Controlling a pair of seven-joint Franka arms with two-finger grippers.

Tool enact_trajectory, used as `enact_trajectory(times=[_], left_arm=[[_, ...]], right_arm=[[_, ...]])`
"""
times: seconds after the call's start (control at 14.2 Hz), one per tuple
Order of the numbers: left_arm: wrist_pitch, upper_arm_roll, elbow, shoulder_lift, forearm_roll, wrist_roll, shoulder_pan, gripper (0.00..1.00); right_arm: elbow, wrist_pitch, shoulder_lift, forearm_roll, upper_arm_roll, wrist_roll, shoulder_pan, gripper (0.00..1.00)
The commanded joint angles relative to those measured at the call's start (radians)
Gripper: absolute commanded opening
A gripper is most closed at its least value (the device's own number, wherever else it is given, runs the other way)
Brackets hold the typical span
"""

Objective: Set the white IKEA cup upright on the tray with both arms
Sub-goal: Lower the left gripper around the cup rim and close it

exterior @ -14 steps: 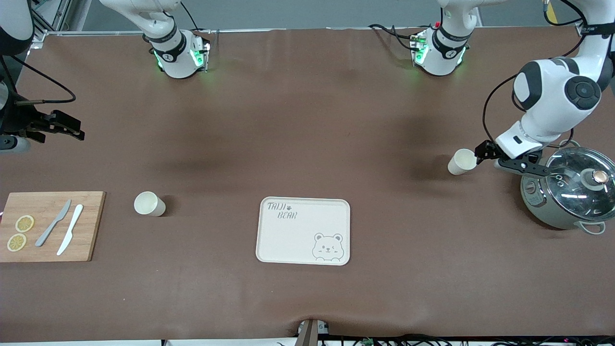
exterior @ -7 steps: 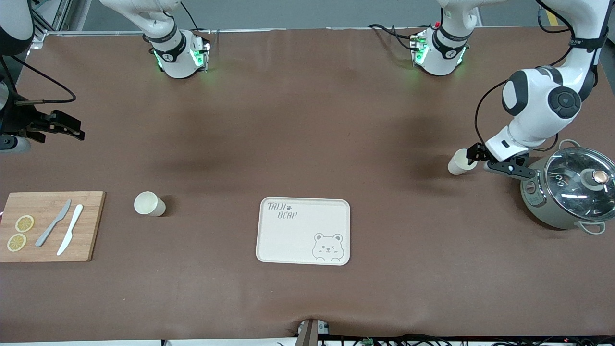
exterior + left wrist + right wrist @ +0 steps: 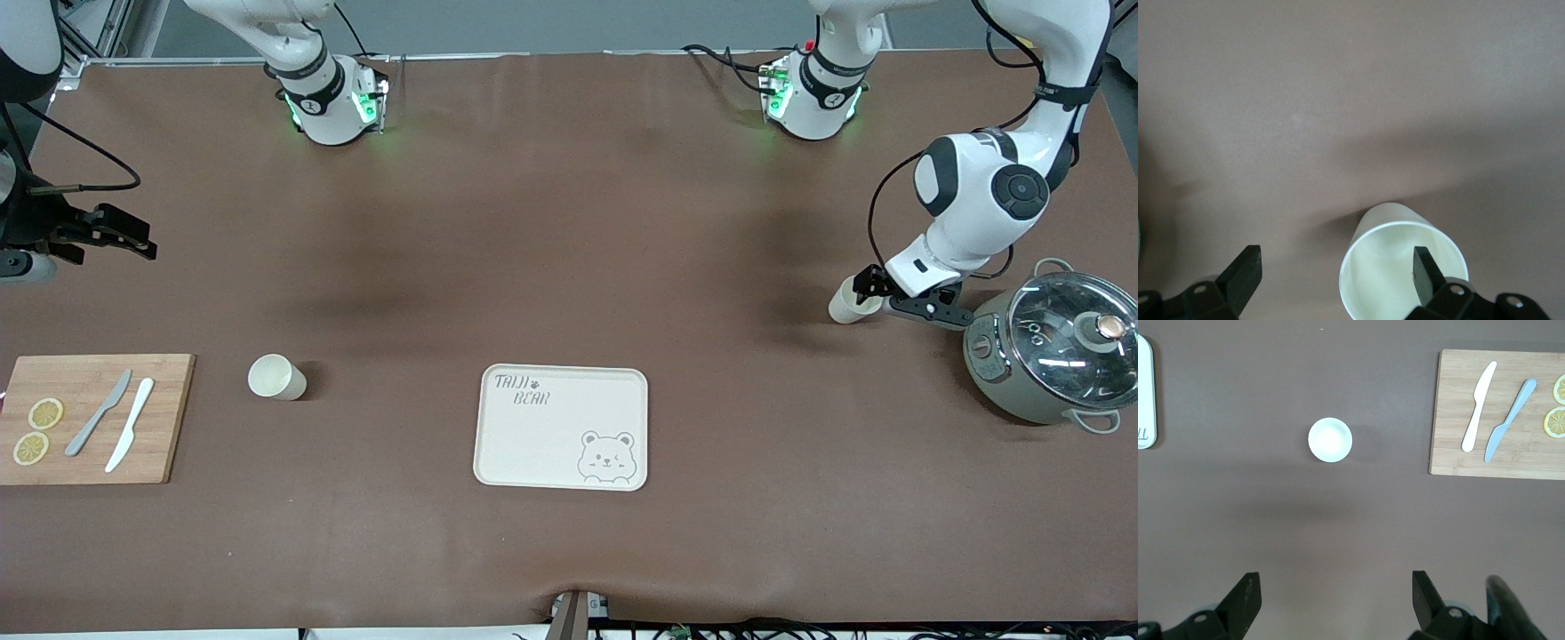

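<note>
Two white cups stand upright on the brown table. One cup (image 3: 841,308) (image 3: 1386,280) is at the left arm's end, beside a pot. My left gripper (image 3: 898,300) (image 3: 1335,263) is open and low at this cup. One of its fingers (image 3: 1425,273) is inside the cup's mouth and the other is outside, over bare table. The other cup (image 3: 276,377) (image 3: 1330,440) stands beside the cutting board. The cream tray (image 3: 562,427) (image 3: 1143,393) lies mid-table, nearer the front camera, with nothing on it. My right gripper (image 3: 133,238) (image 3: 1335,583) waits open, raised over the right arm's end of the table.
A grey pot with a glass lid (image 3: 1053,356) stands close to the left gripper, nearer the front camera. A wooden cutting board (image 3: 93,418) (image 3: 1498,413) at the right arm's end carries two knives and two lemon slices.
The left arm has lowered its gripper onto the cup, one finger now in the mouth. The right arm has not moved.
</note>
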Motion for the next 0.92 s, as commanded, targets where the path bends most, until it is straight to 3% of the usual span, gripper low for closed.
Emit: enact_trajectory(times=[0.0,0.85], left_arm=[[0.049,0.002,-0.042,-0.012,-0.002,0.022,0.011,1.00],[0.107,-0.006,-0.060,0.023,0.000,0.042,0.034,1.00]], right_arm=[[0.022,-0.012,0.011,-0.013,0.005,0.005,-0.001,1.00],[0.006,0.000,0.015,-0.014,0.005,0.013,0.000,1.00]])
